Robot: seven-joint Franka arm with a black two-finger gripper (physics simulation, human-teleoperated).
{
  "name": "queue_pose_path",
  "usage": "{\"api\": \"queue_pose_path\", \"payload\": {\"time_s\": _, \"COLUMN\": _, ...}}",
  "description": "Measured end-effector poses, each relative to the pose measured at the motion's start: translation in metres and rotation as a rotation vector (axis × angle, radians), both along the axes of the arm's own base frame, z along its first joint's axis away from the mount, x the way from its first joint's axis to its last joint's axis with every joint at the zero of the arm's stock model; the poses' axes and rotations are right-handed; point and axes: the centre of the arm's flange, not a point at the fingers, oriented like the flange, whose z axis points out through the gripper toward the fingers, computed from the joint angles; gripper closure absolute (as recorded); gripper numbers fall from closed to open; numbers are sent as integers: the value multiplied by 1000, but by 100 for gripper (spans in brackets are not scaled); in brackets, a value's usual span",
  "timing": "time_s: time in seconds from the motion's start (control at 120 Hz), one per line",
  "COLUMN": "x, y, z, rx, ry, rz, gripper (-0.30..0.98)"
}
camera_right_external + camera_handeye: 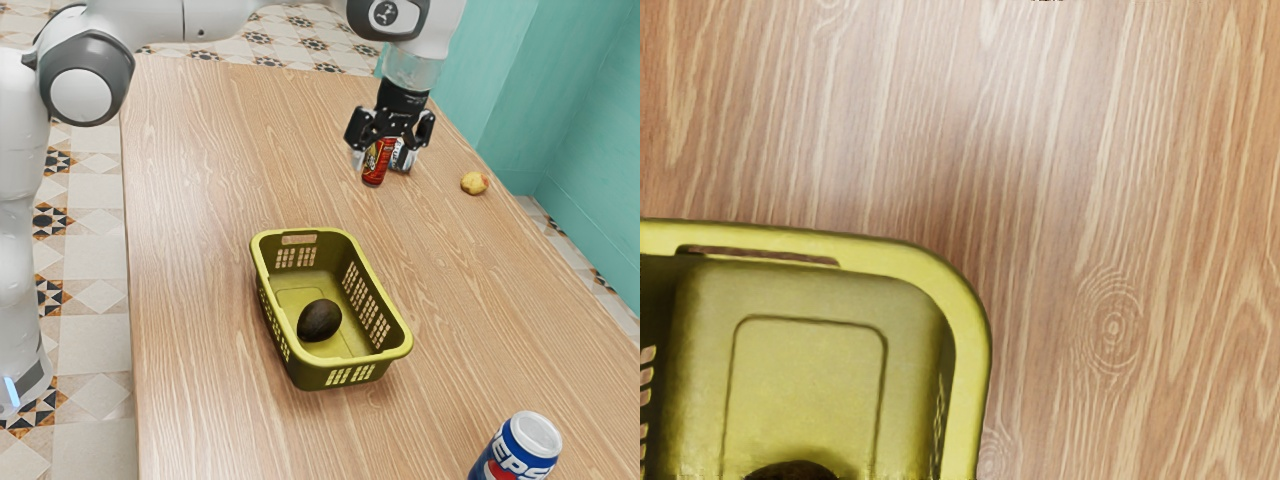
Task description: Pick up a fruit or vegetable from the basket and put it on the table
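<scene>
Tool [386,158] aloft (exterior view: fingers [358,157] apart)

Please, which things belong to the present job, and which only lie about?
For the job:
- dark oval avocado
- yellow-green plastic basket
- brown wooden table
- black claw

Lying about:
- blue metal Pepsi can
- red metal can
- pale metal can
- small yellow round fruit
</scene>
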Motion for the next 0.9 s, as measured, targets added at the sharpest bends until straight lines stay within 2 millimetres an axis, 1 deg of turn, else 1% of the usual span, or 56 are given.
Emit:
{"api": "queue_pose_path", "payload": {"time_s": 0.1, "x": 0, "y": -1, "z": 0, "rx": 3, "ry": 4, "rz": 95, "gripper": 0}}
{"api": "queue_pose_path", "payload": {"time_s": 0.142, "x": -1, "y": -5, "z": 1, "rx": 1, "ry": 5, "rz": 124, "gripper": 0}}
{"api": "queue_pose_path", "payload": {"time_s": 0.192, "x": -7, "y": -27, "z": 10, "rx": -4, "ry": -8, "rz": 125, "gripper": 0}}
{"api": "queue_pose_path", "payload": {"time_s": 0.233, "x": -23, "y": -52, "z": 31, "rx": -11, "ry": -40, "rz": 111, "gripper": 0}}
{"api": "queue_pose_path", "payload": {"time_s": 0.258, "x": -31, "y": -70, "z": 40, "rx": -20, "ry": -51, "rz": 98, "gripper": 0}}
{"api": "queue_pose_path", "payload": {"time_s": 0.3, "x": -42, "y": -95, "z": 47, "rx": -33, "ry": -54, "rz": 75, "gripper": 0}}
{"api": "queue_pose_path", "payload": {"time_s": 0.333, "x": -49, "y": -109, "z": 51, "rx": -43, "ry": -51, "rz": 48, "gripper": 0}}
{"api": "queue_pose_path", "payload": {"time_s": 0.383, "x": -53, "y": -117, "z": 51, "rx": -52, "ry": -46, "rz": -18, "gripper": 0}}
{"api": "queue_pose_path", "payload": {"time_s": 0.45, "x": -49, "y": -110, "z": 49, "rx": -63, "ry": -42, "rz": -104, "gripper": 0}}
{"api": "queue_pose_path", "payload": {"time_s": 0.525, "x": -36, "y": -98, "z": 35, "rx": -70, "ry": -38, "rz": -189, "gripper": 0}}
{"api": "queue_pose_path", "payload": {"time_s": 0.558, "x": -37, "y": -92, "z": 29, "rx": -70, "ry": -37, "rz": -232, "gripper": 0}}
{"api": "queue_pose_path", "payload": {"time_s": 0.6, "x": -47, "y": -91, "z": 25, "rx": -68, "ry": -39, "rz": -295, "gripper": 0}}
{"api": "queue_pose_path", "payload": {"time_s": 0.675, "x": -78, "y": -97, "z": 12, "rx": -67, "ry": -21, "rz": -414, "gripper": 0}}
{"api": "queue_pose_path", "payload": {"time_s": 0.717, "x": -89, "y": -113, "z": 6, "rx": -73, "ry": -18, "rz": -500, "gripper": 0}}
{"api": "queue_pose_path", "payload": {"time_s": 0.783, "x": -100, "y": -157, "z": -12, "rx": -93, "ry": -3, "rz": -667, "gripper": 0}}
{"api": "queue_pose_path", "payload": {"time_s": 0.817, "x": -106, "y": -175, "z": -24, "rx": -108, "ry": 9, "rz": -737, "gripper": 0}}
{"api": "queue_pose_path", "payload": {"time_s": 0.858, "x": -110, "y": -187, "z": -38, "rx": -125, "ry": 19, "rz": -800, "gripper": 0}}
{"api": "queue_pose_path", "payload": {"time_s": 0.9, "x": -110, "y": -188, "z": -49, "rx": -137, "ry": 21, "rz": -840, "gripper": 0}}
